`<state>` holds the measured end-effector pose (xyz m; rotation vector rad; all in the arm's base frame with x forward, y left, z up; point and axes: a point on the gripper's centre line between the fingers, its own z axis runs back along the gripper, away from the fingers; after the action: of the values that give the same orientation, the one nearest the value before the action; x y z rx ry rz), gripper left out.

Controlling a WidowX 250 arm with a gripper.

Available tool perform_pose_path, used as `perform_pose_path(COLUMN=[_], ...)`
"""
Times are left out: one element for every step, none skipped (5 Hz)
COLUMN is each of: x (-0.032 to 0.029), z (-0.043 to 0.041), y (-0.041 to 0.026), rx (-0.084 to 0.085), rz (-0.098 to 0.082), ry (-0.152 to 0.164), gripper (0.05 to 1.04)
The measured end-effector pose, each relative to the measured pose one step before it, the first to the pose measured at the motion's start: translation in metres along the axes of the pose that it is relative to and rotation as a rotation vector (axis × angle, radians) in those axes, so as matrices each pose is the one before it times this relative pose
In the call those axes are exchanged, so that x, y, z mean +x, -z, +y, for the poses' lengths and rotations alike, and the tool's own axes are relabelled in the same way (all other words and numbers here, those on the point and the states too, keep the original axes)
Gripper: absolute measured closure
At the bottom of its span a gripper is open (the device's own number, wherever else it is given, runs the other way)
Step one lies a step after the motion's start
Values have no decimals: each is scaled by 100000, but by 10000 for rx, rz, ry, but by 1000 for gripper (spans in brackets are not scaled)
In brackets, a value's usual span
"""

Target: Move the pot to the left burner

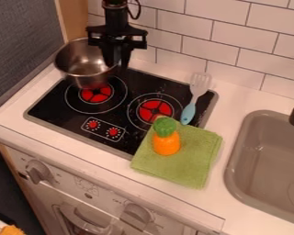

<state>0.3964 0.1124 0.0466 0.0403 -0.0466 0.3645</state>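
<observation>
Steel, shiny and round, the pot [79, 62] is at the far-left side of the left burner [96, 94], its near side covering part of that burner's outer ring. The gripper [119, 65] is at the far side of the left burner, over the pot's right-hand rim. Its fingers sit close together, one inside the pot and one outside, and look closed on the wall, so I judge that the pot is held.

The task looks well along but unfinished. The grasp seems made, and the pot is near its goal; it is not centred there, since the red middle of the left burner lies mostly uncovered. What is left, as I judge it, is a short shift towards that red middle, a level set-down and a release. Whether the pot's base touches anything, I cannot tell.

To the right of the left burner is the right burner [155, 111], with the spatula [198, 89] farther right. The cloth [201, 158], with the carrot [166, 143] on it, lies nearer and to the right of the left burner.

As for writing, I can read none. Just nearer than the left burner are two red control marks [103, 130] in a white outline; well below it, the oven panel [66, 181] has faint printing, too small to make out.
</observation>
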Motion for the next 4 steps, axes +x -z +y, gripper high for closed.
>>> perform_pose_path(x=[5, -895, -694, 9], z=[-608, -1483, -1413, -2], y=[-2318, 33, 195, 35], rx=[-238, 29, 121, 0], rz=[-490, 252, 339, -15], ry=[663, 717, 631, 1], gripper=[229, 75, 79, 83])
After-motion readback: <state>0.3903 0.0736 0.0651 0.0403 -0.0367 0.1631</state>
